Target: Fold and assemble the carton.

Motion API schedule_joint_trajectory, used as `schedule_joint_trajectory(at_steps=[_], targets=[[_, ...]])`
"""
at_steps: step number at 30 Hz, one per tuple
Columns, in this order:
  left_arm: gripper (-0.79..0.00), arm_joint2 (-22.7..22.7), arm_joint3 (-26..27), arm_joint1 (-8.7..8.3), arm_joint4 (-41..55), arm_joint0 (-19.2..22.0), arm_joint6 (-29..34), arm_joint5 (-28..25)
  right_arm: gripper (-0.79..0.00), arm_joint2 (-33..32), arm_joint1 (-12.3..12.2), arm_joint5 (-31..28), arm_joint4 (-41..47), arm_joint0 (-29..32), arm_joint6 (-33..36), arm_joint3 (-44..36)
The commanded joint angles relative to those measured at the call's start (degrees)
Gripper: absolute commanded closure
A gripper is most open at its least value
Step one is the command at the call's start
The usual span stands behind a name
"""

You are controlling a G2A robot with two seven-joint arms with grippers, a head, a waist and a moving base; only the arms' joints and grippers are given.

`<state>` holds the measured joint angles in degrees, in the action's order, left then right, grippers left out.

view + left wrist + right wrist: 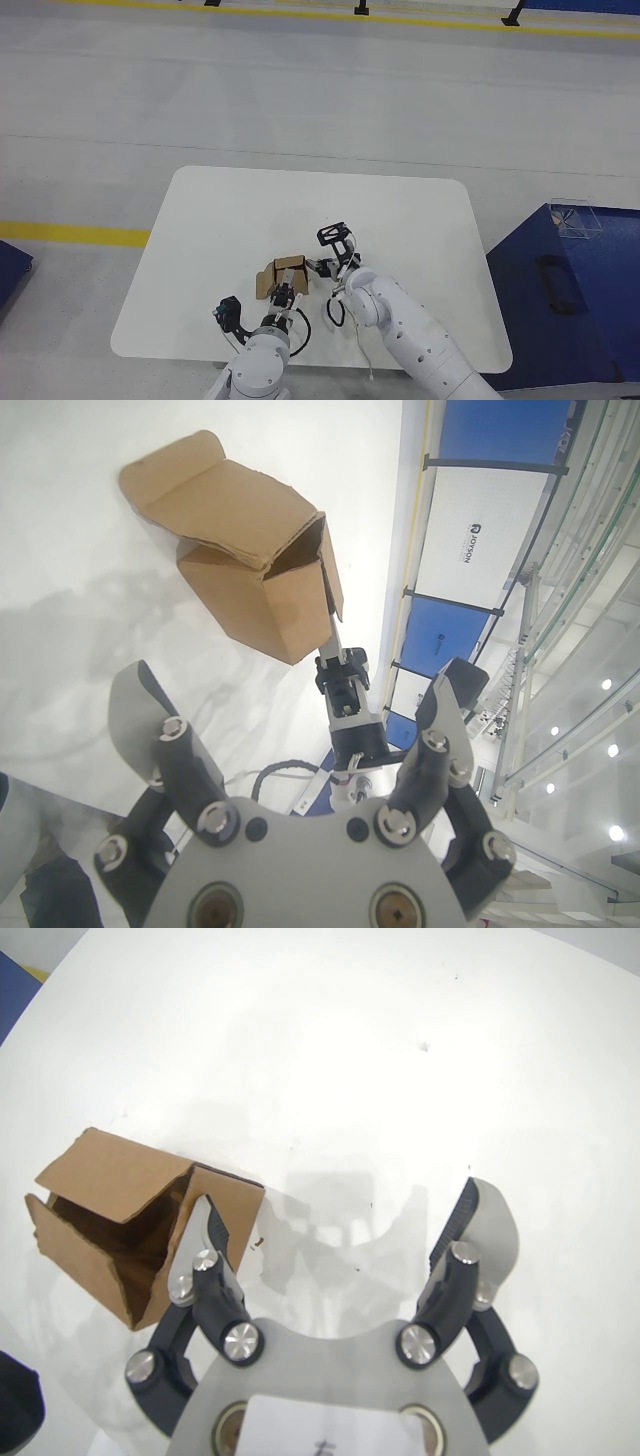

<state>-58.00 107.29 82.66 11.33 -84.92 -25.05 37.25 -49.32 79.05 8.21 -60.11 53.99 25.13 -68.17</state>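
A small brown carton point(283, 272) lies on its side on the white table point(400, 210), near the front edge. In the left wrist view the carton point(240, 565) has a rounded flap sticking out and one end gaping. My left gripper point(295, 685) is open, a short way back from the carton, nothing between its fingers. My right gripper point(340, 1193) is open too. One of its fingers point(210, 1223) is close to the carton point(115, 1228), by the open end; the other finger stands over bare table. In the top view the right gripper point(322, 266) sits just right of the carton.
A dark blue block point(570, 290) with a clear plastic bin point(573, 215) stands off the table's right side. The table's far half and left side are bare. Yellow floor lines run behind and to the left.
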Motion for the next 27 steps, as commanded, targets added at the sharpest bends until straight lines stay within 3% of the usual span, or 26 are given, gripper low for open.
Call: schedule_joint_trajectory(at_steps=[1, 4, 7, 15, 22, 25, 27], targets=[[-0.785, 0.00, 0.00, 0.00, 0.00, 0.00, 0.00, 0.00, -0.785, -0.38, 0.12, 0.33, 0.25, -0.19, -0.36, 0.92], [-0.785, 0.00, 0.00, 0.00, 0.00, 0.00, 0.00, 0.00, -0.785, -2.31, -0.14, 1.11, 0.30, 0.17, -0.91, 0.44], [-0.785, -1.76, 1.24, -0.06, 2.36, -1.56, 2.18, -5.02, -0.785, -5.47, -0.78, 0.01, 1.83, 1.94, -2.42, -2.74], [-0.785, -4.20, -2.51, -1.06, -3.25, -7.69, 8.43, -30.13, -0.785, -10.50, -2.07, -2.71, 2.13, 9.55, -10.32, -13.45], [-0.785, -4.21, -2.82, -1.05, -3.62, -7.79, 8.17, -31.00, -0.785, -10.55, -2.08, -2.51, 1.84, 9.60, -10.49, -13.37], [-0.785, -5.05, -3.48, -0.99, -3.79, -7.56, 6.36, -32.13, -0.785, -8.69, -1.76, 1.84, -4.98, 9.65, -15.80, -12.43], [-0.785, -4.71, -5.89, -0.73, -3.34, -6.77, 5.86, -34.16, -0.785, -6.82, -1.10, 2.61, -4.64, 9.79, -18.04, -12.21]])
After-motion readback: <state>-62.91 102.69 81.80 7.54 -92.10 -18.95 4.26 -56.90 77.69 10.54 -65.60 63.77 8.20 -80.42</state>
